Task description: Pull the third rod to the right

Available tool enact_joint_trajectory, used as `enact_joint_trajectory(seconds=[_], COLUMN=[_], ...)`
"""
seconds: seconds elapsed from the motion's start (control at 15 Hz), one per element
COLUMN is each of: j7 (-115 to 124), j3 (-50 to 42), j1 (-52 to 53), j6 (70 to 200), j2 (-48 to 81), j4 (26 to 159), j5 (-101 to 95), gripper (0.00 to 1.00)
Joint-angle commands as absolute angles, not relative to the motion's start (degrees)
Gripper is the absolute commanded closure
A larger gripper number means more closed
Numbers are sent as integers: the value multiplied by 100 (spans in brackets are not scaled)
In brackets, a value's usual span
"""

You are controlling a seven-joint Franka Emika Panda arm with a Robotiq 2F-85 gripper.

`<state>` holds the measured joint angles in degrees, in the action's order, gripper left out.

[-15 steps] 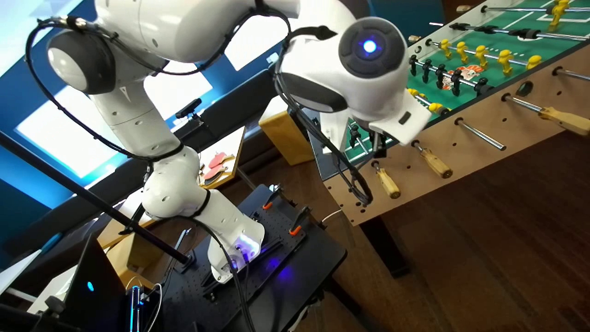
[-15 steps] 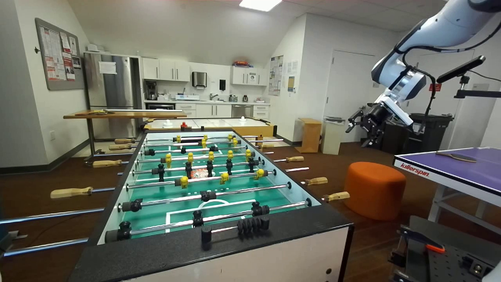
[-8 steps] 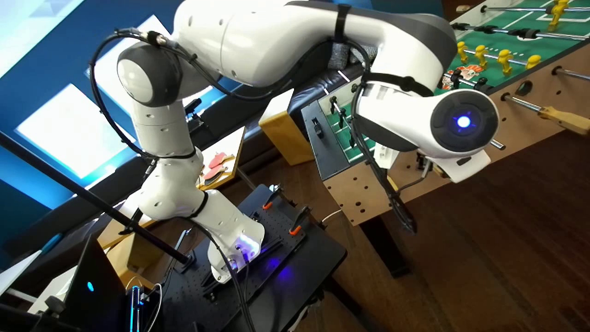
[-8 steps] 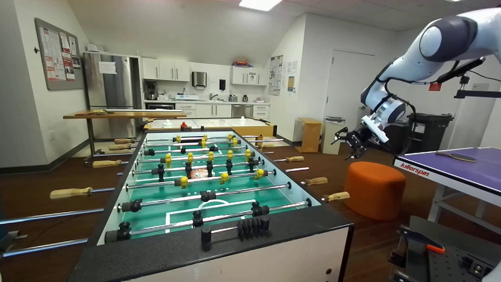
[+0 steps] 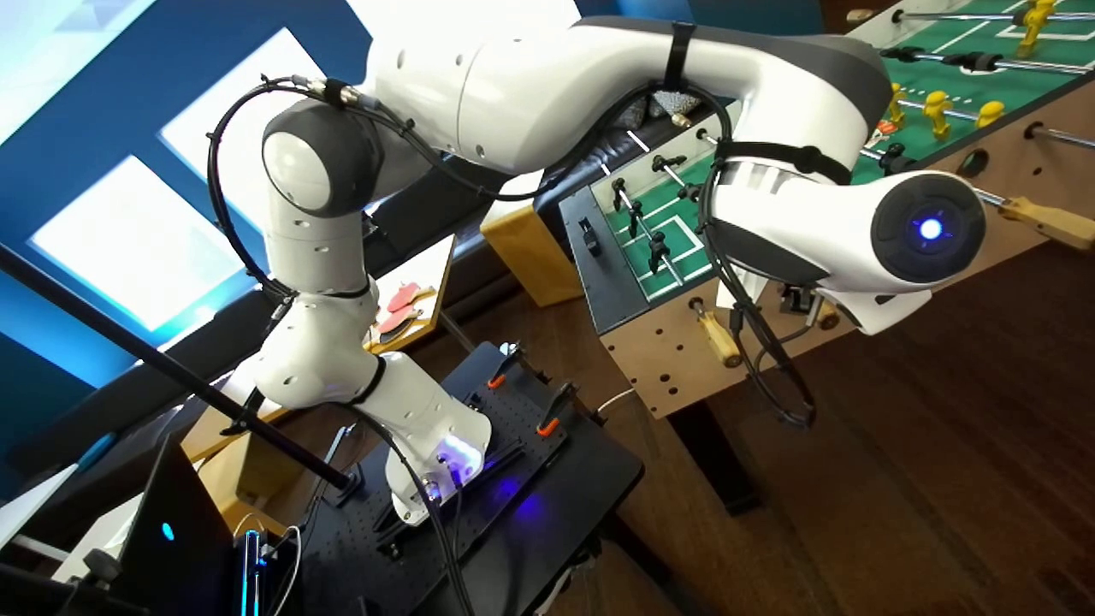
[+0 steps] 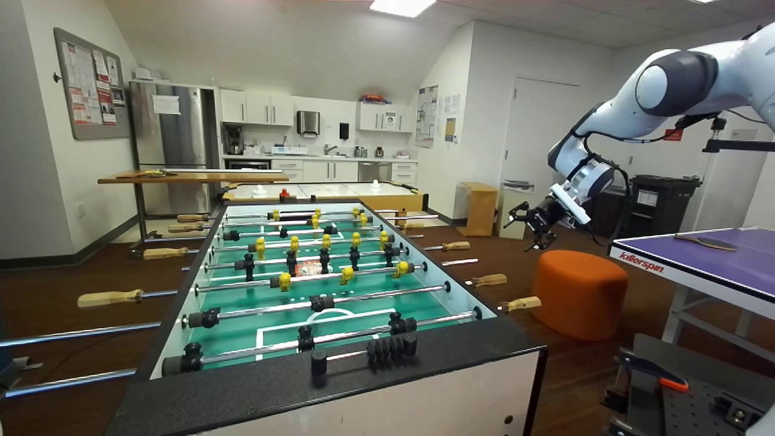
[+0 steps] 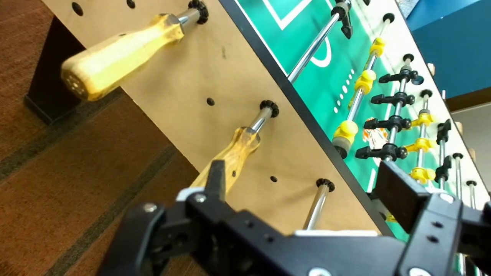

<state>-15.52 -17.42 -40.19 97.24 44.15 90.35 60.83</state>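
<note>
The third rod (image 7: 317,207) is a bare metal rod without a handle, sticking out of the foosball table's side wall (image 7: 226,88). It also shows in an exterior view (image 6: 460,262); the arm hides it in an exterior view (image 5: 928,227). My gripper (image 7: 308,188) is open and empty. In the wrist view the rod lies between its two fingers, its outer end hidden behind the gripper body. In an exterior view the gripper (image 6: 522,233) hangs above and outside the rod ends, apart from them.
Wooden-handled rods flank it: the first handle (image 7: 122,57), the second handle (image 7: 230,157), which the left finger overlaps in the wrist view, and a fourth handle (image 6: 455,246). An orange stool (image 6: 580,293) and a purple ping-pong table (image 6: 714,254) stand beside the foosball table.
The arm has swung outward along the foosball table's handle side. In the exterior views the gripper has moved down toward the rod ends. The rods have not moved.
</note>
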Motion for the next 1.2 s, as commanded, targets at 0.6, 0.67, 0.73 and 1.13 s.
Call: enact_joint_trajectory(seconds=[0.6,0.67,0.73,1.13], j7=[-563,-309,-14,1752], j3=[-1303,-1329,-1371,-1629], j1=[-3748,-3650,-3551,-3123], j6=[11176,11352,11457,11305], j2=[5067,5076,5085,5144], j4=[8976,8993,8998,8901], j5=[6792,6802,6729,6044], gripper=[0,0,0,0])
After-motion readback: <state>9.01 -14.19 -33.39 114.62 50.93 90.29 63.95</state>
